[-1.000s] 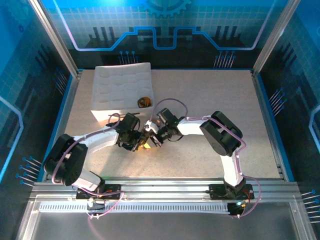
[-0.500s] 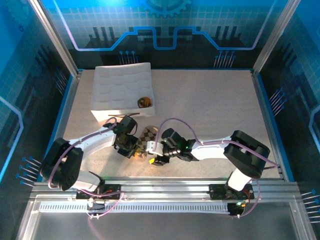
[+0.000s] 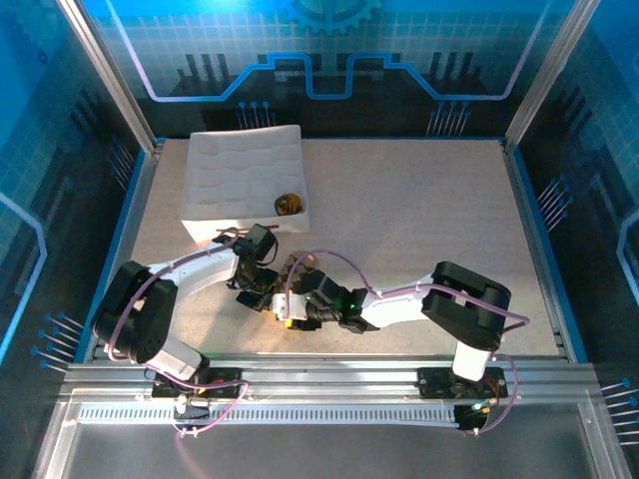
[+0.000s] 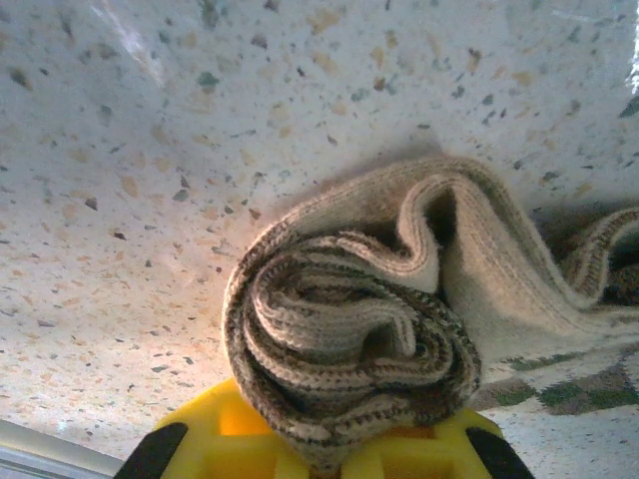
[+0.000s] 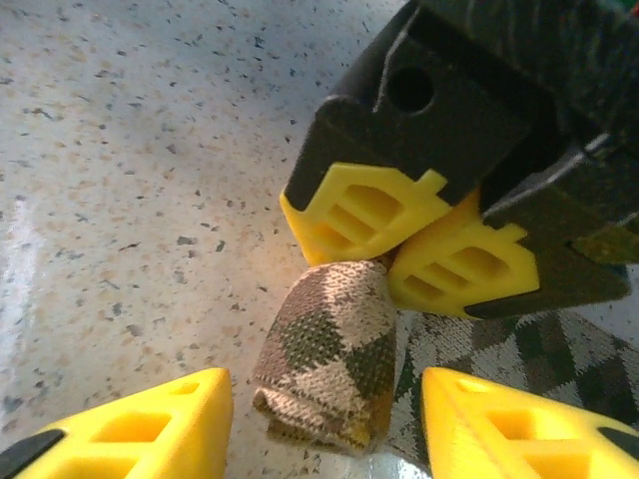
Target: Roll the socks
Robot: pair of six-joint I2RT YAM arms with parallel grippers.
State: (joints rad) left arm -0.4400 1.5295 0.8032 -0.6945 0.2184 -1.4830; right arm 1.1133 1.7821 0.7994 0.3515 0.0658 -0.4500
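Fingers of my right gripper stand about half open, one on each side of the rolled end of the argyle sock, and as far as I can tell they touch neither flank. Just behind that roll, the left gripper is pinched narrow on the coil, its yellow tips close together over the top. From its own wrist camera the spiral of knit layers sits tight against the pads. Beyond it, the unrolled part of the sock lies flat on the speckled table, trailing away from the roll. To do this step well, I judge the left must hold firm so the coil cannot spring loose. Meanwhile I bring the right in square and close it on the middle of the roll, not on its loose lip. Closing off-centre risks squeezing the layers out sideways. Farthest off, the white quilted tray holds a small dark bundle in its near right corner, too small for me to say whether it is the other sock.
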